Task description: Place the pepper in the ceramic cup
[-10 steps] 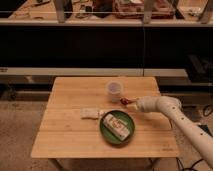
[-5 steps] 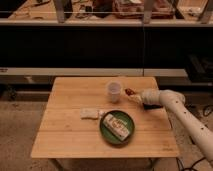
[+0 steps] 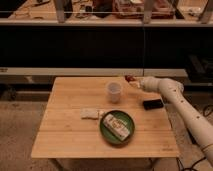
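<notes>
Tool (image 3: 134, 82) pinches the pepper (image 3: 129, 78) above the surface's far edge, right of the ceramic cup (image 3: 114, 92).
Green plate (image 3: 117, 127) holds a packet; pale packet (image 3: 90, 113) sits beside it; dark object (image 3: 153, 104) lies near the right edge.

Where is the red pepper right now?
The pepper is up in the air, held in the gripper, right of the cup near the table's back edge.

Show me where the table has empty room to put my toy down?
The wooden table is bare along its whole left side, left of the pale packet, and along the front edge below the green plate. It's crowded near the ceramic cup, where the hand holds the pepper.
</notes>
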You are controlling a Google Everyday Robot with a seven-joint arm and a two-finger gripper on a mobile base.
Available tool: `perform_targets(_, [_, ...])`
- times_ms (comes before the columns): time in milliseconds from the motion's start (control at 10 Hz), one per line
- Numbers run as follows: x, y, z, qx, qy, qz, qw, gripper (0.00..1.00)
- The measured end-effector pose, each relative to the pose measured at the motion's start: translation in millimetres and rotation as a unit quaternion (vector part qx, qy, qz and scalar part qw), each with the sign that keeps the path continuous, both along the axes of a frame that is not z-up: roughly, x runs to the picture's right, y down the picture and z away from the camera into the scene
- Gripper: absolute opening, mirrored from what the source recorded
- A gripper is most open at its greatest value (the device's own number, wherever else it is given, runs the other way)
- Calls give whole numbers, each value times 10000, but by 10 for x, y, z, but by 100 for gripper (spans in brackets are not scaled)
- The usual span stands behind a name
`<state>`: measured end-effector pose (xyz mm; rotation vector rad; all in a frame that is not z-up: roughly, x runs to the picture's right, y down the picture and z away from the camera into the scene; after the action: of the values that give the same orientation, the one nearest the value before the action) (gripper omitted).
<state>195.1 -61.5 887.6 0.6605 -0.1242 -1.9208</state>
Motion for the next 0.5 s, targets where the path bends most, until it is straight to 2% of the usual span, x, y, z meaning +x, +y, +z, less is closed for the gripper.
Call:
perform_targets(100, [-84,-121,-70,71,-130,77,9999,30])
perform_targets(300, [-311,-236,-224,121,-469,119,9988,30])
perform_targets(500, [-587,-223,-424,98,-824,-69,9965,30])
